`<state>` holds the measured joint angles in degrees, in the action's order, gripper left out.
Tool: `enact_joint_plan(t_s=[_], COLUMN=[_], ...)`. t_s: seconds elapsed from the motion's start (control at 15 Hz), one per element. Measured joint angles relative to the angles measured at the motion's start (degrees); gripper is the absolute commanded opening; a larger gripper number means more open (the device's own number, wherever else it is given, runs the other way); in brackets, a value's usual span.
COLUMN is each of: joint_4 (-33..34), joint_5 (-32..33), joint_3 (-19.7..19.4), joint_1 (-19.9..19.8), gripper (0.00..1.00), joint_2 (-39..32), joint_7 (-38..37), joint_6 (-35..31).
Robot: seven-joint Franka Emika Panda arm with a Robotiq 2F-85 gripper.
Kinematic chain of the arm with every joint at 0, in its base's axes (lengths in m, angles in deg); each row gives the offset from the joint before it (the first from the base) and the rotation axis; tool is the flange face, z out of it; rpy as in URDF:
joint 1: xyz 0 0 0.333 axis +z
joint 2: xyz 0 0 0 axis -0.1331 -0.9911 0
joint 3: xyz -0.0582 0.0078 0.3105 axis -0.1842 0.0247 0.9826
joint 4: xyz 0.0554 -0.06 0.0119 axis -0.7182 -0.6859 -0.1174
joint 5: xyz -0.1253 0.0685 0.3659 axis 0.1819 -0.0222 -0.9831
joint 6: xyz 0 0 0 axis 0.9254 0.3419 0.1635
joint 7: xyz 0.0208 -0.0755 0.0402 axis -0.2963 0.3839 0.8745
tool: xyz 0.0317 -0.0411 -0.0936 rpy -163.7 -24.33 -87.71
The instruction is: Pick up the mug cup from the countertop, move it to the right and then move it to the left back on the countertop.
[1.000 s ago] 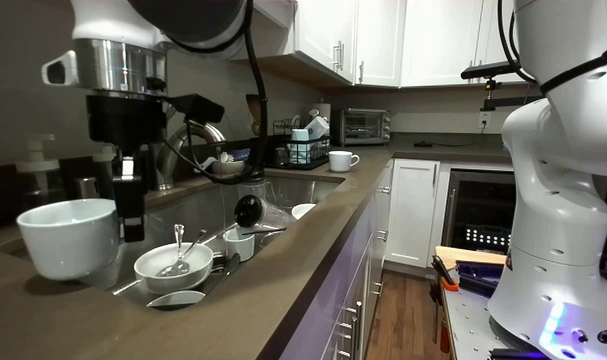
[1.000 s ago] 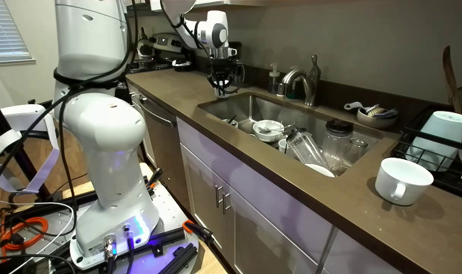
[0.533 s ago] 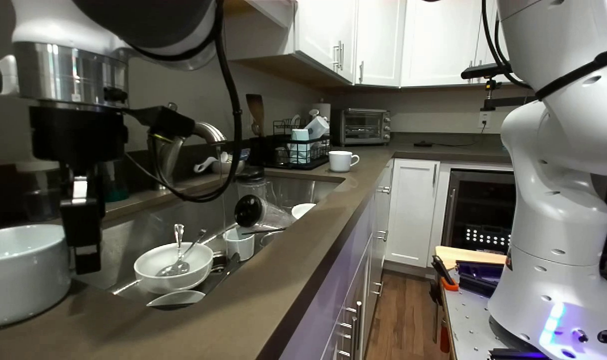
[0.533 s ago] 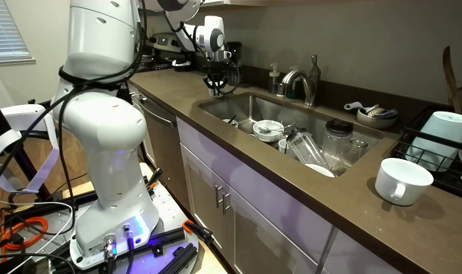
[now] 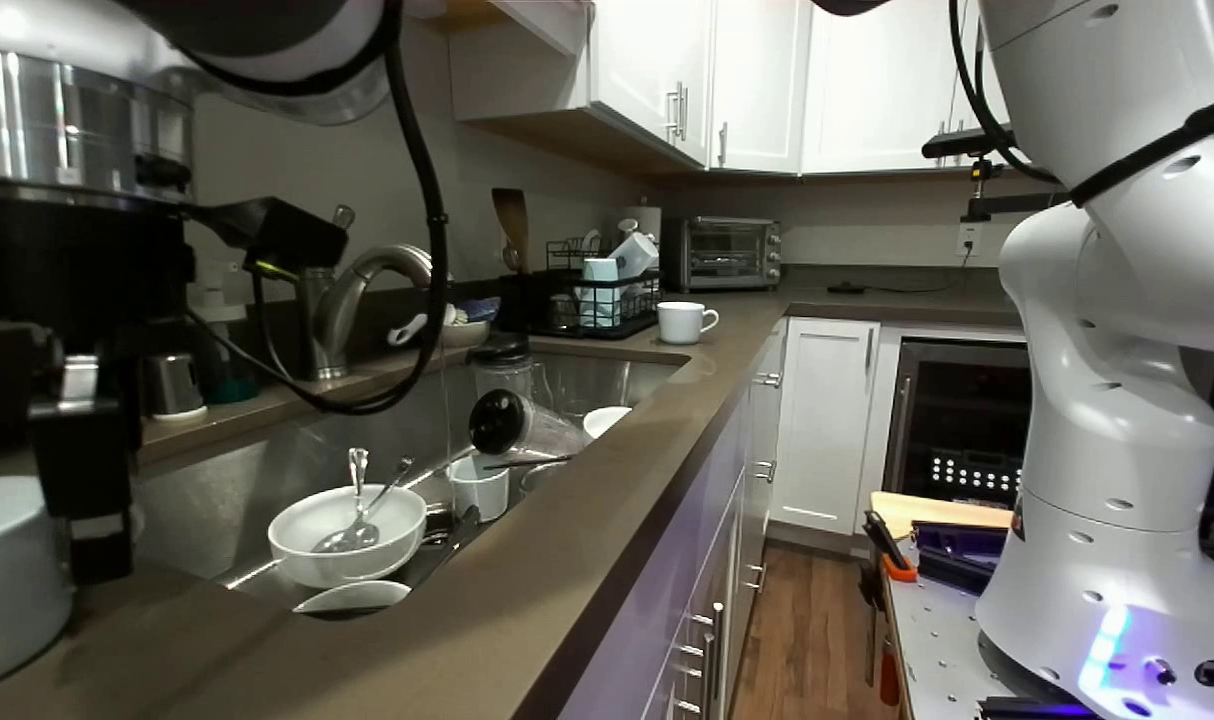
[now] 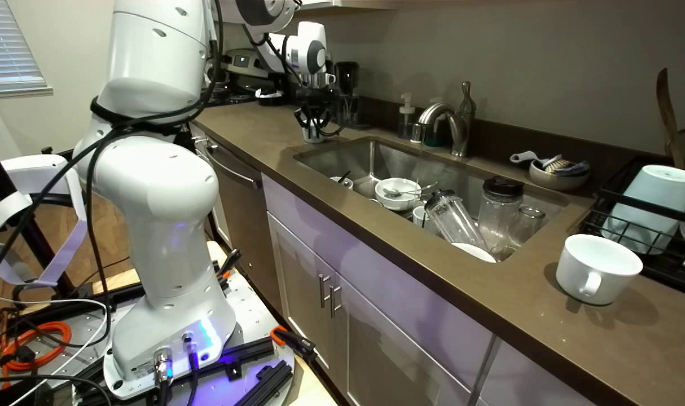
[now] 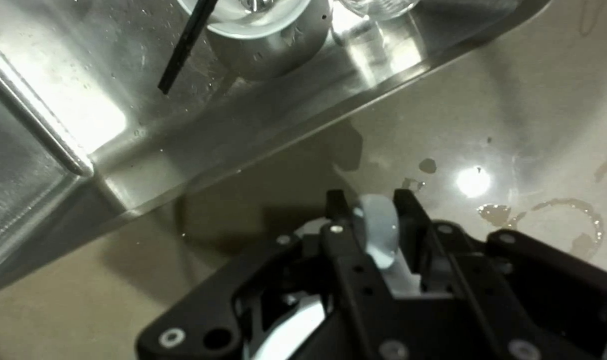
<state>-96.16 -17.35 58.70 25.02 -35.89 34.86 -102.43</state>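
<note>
The white mug cup [image 5: 7, 580] is cut off at the left edge of an exterior view. It also shows, small, below my gripper [image 6: 311, 121] in an exterior view [image 6: 312, 135]. In the wrist view its loop handle [image 7: 381, 227] stands between the two black fingers of my gripper [image 7: 367, 197], which is opening around it. Most of the mug's body is hidden behind the gripper there. The mug is upright, low over the grey-brown countertop [image 5: 567, 560] beside the sink's end; I cannot tell whether it touches the slab [image 6: 444, 270].
The steel sink [image 6: 376, 155] holds a white bowl [image 6: 398, 194] with utensils and a tilted clear bottle [image 6: 455, 220]. The faucet [image 6: 458, 132] and soap dispensers [image 6: 406, 119] stand behind it. Another white mug [image 6: 596, 270] stands on the counter near the dish rack [image 6: 630, 225].
My gripper has moved with the mug to the left and down in an exterior view, nearer the counter. It is letting go of the handle. The other white mug has not moved.
</note>
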Motion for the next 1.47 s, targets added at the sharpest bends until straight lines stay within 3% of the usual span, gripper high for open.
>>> enact_joint_plan(t_s=[0.27, 0.4, 0.87, 1.47], joint_4=[2.02, 2.7, 2.37, -6.89], joint_5=[0.08, 0.32, 0.42, -1.35], joint_3=[0.01, -0.09, -3.07, -4.89], joint_1=[0.84, 0.94, -0.32, -4.38], gripper=[0.87, 0.94, 0.86, 0.93], joint_2=[0.0, 0.01, 1.6, 9.84], joint_7=[0.0, 0.0, -0.08, -0.23], joint_6=[3.2, 4.61, 5.94, 6.0])
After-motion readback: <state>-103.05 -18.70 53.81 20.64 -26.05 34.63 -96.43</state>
